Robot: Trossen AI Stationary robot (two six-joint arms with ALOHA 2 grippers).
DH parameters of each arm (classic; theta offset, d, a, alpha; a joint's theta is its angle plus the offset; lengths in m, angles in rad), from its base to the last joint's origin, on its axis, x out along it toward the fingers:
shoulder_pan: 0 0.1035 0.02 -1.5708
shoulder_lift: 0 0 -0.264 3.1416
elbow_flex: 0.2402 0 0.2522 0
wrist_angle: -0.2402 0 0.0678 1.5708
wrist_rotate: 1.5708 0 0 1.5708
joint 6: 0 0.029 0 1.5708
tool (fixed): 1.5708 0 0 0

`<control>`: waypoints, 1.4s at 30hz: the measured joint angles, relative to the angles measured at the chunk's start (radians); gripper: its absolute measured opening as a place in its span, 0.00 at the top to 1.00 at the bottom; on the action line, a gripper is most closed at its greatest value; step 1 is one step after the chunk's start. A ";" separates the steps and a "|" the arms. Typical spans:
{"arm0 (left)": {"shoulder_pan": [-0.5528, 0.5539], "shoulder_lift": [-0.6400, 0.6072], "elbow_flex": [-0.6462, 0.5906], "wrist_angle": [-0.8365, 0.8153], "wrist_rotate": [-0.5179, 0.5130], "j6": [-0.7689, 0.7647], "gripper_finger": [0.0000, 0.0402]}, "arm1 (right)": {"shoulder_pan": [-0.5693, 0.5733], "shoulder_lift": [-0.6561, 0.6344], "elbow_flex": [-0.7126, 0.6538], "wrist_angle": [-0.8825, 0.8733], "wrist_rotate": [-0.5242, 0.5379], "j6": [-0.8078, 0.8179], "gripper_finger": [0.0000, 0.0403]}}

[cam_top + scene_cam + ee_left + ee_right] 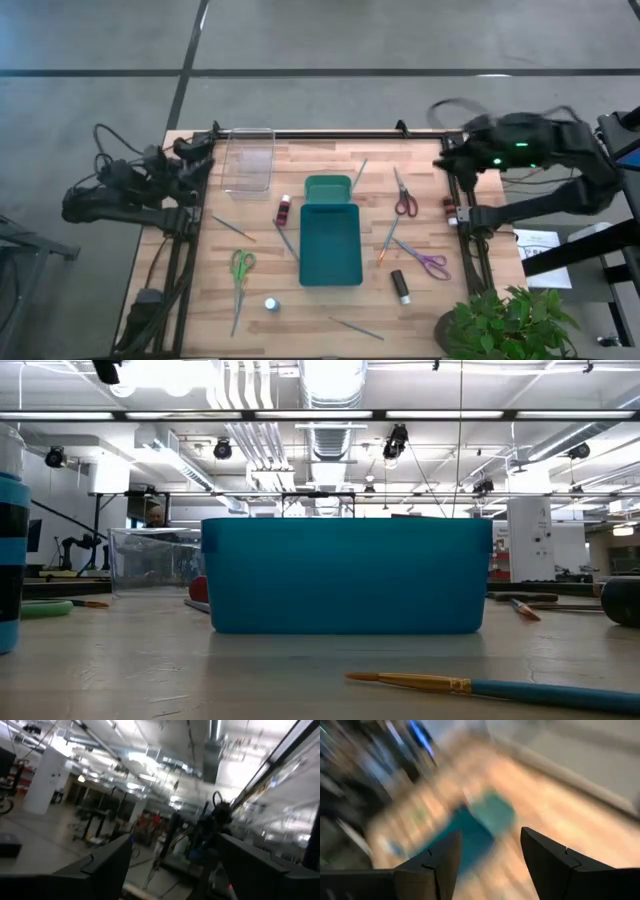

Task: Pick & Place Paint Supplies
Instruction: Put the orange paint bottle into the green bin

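Note:
The paint supplies lie flat on the wooden table around a teal tray [330,245]: green scissors [241,268], red scissors [404,200], purple scissors [430,262], a black bottle [400,286], a dark red bottle [285,210], a white-capped bottle [271,303] and several thin brushes, one [357,328] near the front edge. My left gripper [175,865] is raised at the table's far left corner, open and holding nothing. My right gripper [490,855] hangs high over the far right corner, open, tilted down toward the tray, with nothing between its fingers.
A clear plastic box [248,160] stands at the far left, beside my left arm. A smaller teal tray [328,188] lies just beyond the big tray. A green plant [505,325] fills the near right corner. Bare wood shows along the near edge.

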 joint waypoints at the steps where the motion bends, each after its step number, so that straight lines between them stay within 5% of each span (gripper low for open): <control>1: 0.000 0.024 0.021 -0.027 -0.001 0.001 0.25 | 0.000 0.053 0.047 -0.107 0.000 0.013 0.50; 8: 0.000 0.107 0.078 -0.051 -0.031 -0.006 0.25 | 0.000 0.262 0.131 -0.161 -0.072 0.103 0.50; 12: 0.000 0.108 0.079 -0.055 -0.034 -0.011 0.25 | 0.003 0.323 0.047 -0.155 -0.099 0.111 0.50; 31: -0.001 0.106 0.079 -0.059 -0.050 -0.014 0.25 | 0.007 0.062 -0.679 -0.099 -0.120 0.508 0.50; 42: -0.001 0.106 0.079 -0.058 -0.060 -0.013 0.25 | 0.007 0.267 -0.874 0.011 -0.089 0.387 0.50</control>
